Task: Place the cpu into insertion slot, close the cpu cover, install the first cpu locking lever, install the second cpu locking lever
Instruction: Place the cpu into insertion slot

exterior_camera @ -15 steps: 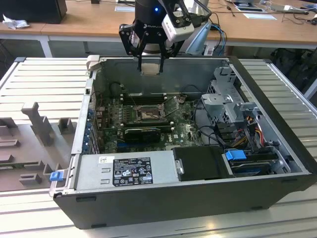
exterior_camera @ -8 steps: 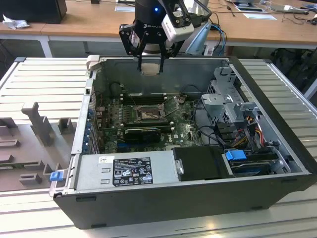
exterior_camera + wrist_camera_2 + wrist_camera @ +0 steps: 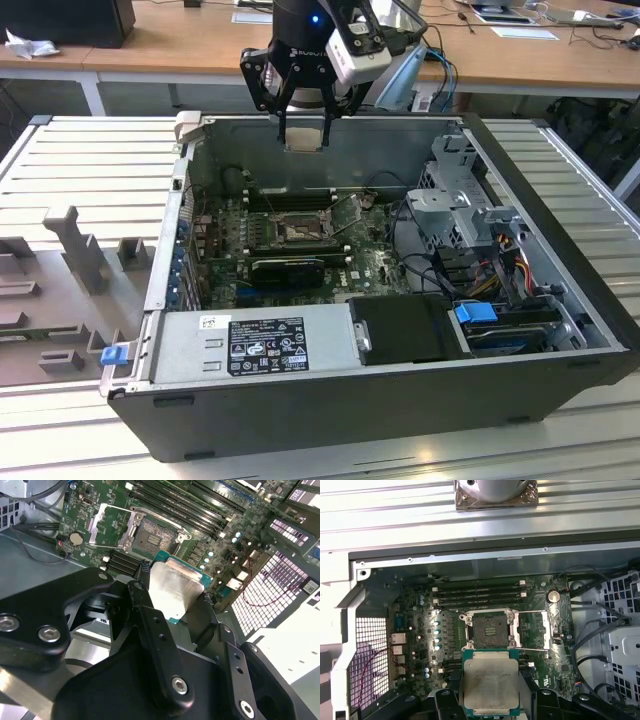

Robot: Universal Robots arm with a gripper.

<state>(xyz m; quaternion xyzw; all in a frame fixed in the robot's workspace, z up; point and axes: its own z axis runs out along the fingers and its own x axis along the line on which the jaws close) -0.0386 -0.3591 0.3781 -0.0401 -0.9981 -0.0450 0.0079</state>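
Gripping the cpu by two opposite edges, the gripper is clenched on it and holds it in the air above the open case. The chip lies flat, its pale metal lid facing the wrist cameras. It is square, so no long axis shows, and in the first wrist view its sides run in line with the socket's rim. Air surrounds its two free edges.

Below and apart from it sits the insertion slot, bare, with its tan centre uncovered and a dark rim around it. The cpu cover is swung open to one side of the socket, leaving the square clear from above. The long black memory slots run close along another side, on the green board.

In the exterior view the chip hangs near the case's top rim, in front of the far wall. Beyond lies the slatted metal table.
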